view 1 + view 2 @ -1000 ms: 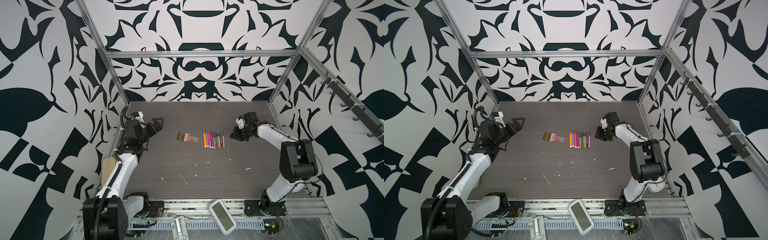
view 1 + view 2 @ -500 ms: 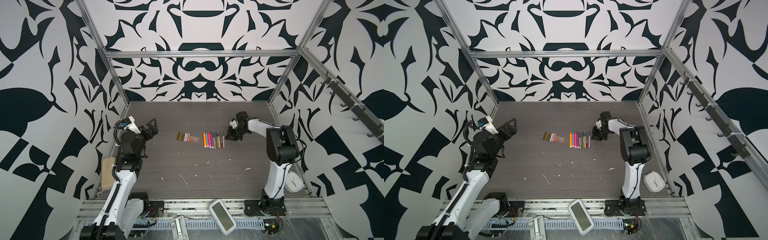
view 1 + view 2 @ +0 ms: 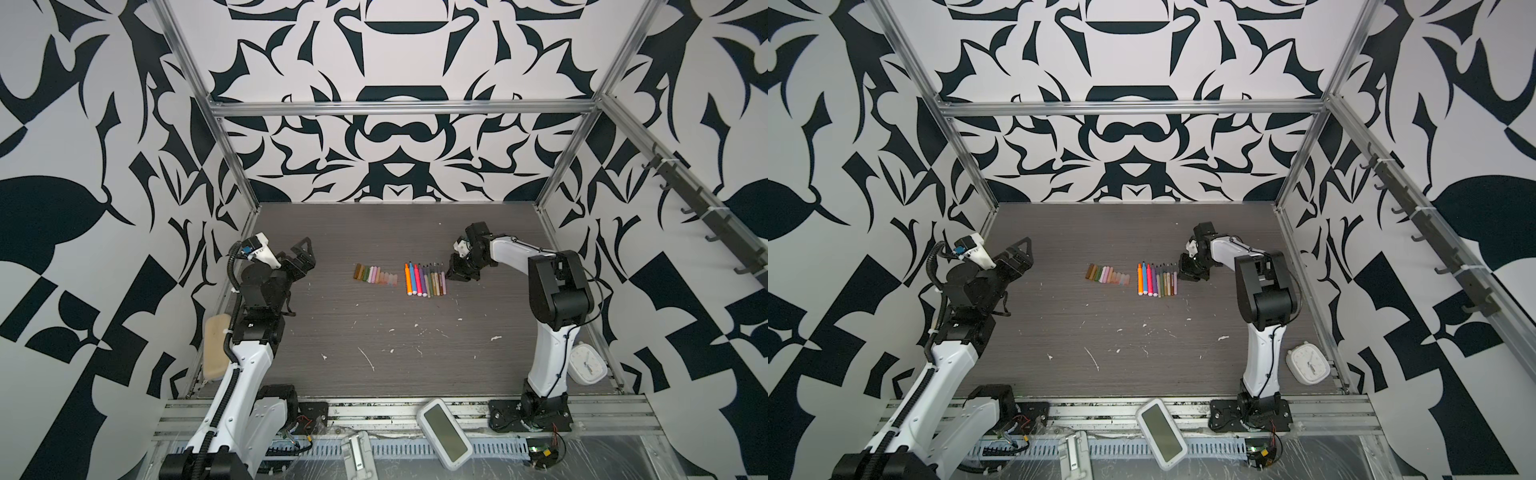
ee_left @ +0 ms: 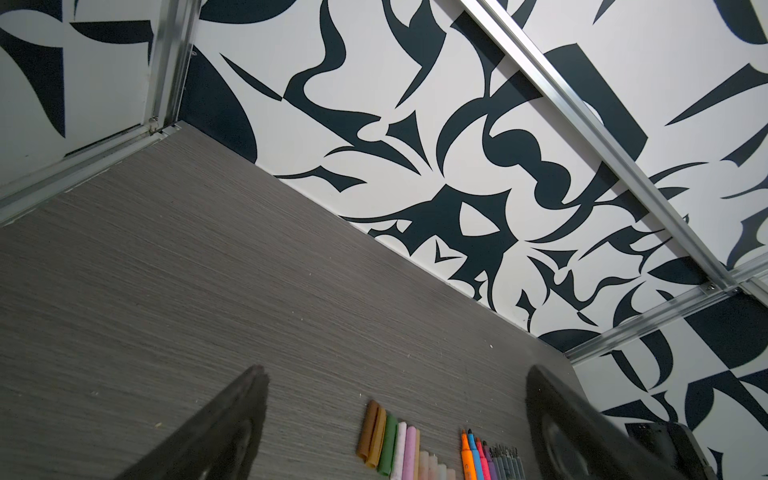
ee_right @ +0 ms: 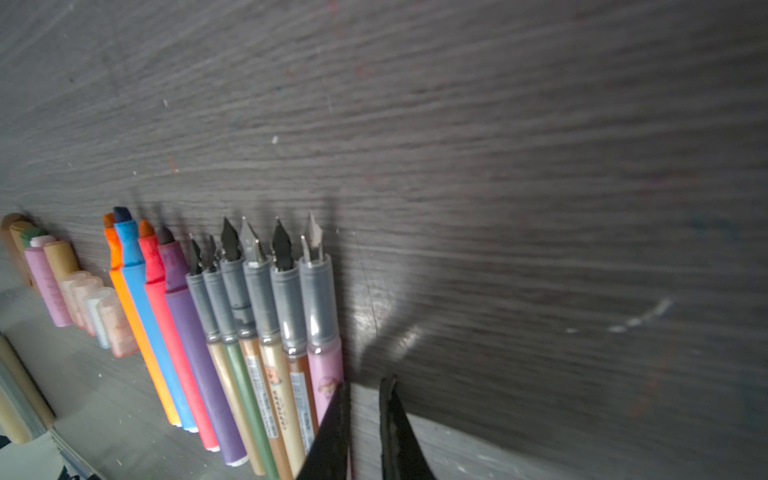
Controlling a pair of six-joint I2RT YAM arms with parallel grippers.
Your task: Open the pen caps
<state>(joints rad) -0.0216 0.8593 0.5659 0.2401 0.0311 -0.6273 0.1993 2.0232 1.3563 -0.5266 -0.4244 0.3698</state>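
Observation:
Several uncapped pens (image 3: 424,279) (image 3: 1156,280) lie side by side at the table's middle, tips pointing toward the back wall. Just left of them is a row of several pen caps (image 3: 376,275) (image 3: 1108,275), brown, tan, green, pink and pale pink. My right gripper (image 3: 455,272) (image 5: 365,386) sits low at the right end of the pens (image 5: 249,332), beside the pink one, with its jaws a narrow gap apart and nothing between them. My left gripper (image 3: 301,255) (image 4: 397,374) hangs wide open and empty, well left of the caps (image 4: 390,436).
A white handheld device (image 3: 444,432) lies on the front rail. A white clock (image 3: 586,365) sits at the front right corner and a beige pad (image 3: 216,349) by the left wall. Small white scraps (image 3: 368,357) dot the front of the table.
The right gripper has slid left up against the pens and its jaws have parted slightly. The right arm's elbow has come down. The left arm has drawn back a little, still open.

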